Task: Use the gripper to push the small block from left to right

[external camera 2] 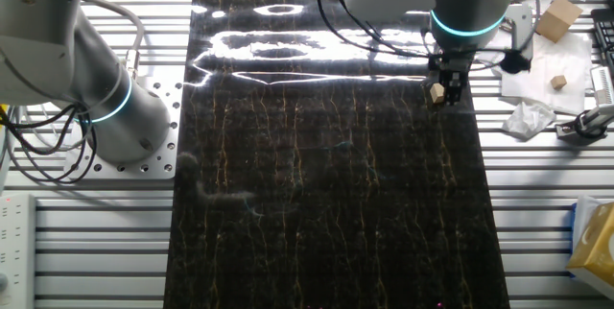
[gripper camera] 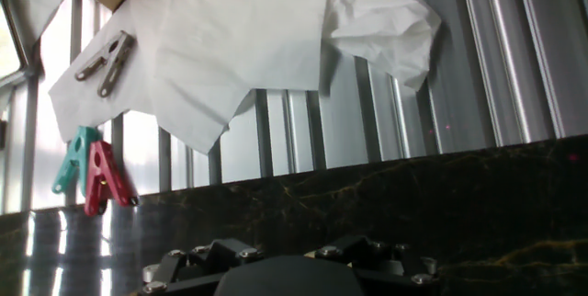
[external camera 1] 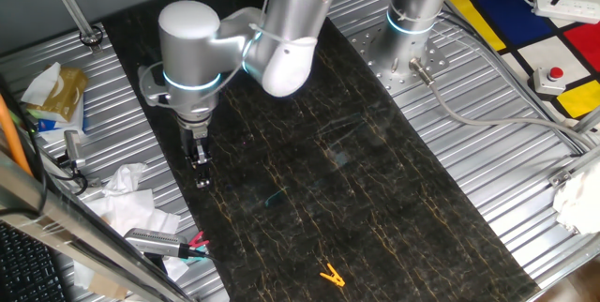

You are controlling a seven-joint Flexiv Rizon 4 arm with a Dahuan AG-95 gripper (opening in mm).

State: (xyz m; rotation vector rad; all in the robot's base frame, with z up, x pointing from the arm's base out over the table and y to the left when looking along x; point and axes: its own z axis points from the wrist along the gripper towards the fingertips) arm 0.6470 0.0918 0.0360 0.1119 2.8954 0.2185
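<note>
My gripper (external camera 1: pixel 201 178) hangs straight down from the silver-white arm over the left edge of the black marbled mat (external camera 1: pixel 337 180), its tip at or just above the surface. Its two black fingers look closed together and hold nothing. In the other fixed view the gripper (external camera 2: pixel 452 94) stands near the mat's right edge, and the small block (external camera 2: pixel 436 91), a tiny tan cube, sits right beside its tip, touching or nearly touching. The block is hidden in the first fixed view and in the hand view, which shows the gripper's black body (gripper camera: pixel 285 276).
A yellow clip (external camera 1: pixel 330 275) lies near the mat's front. The second arm's base (external camera 1: pixel 412 21) stands at the back. Crumpled white paper (gripper camera: pixel 239 48), red and teal clips (gripper camera: pixel 92 175) and spare wooden blocks (external camera 2: pixel 558 16) lie on the ribbed metal table beside the gripper.
</note>
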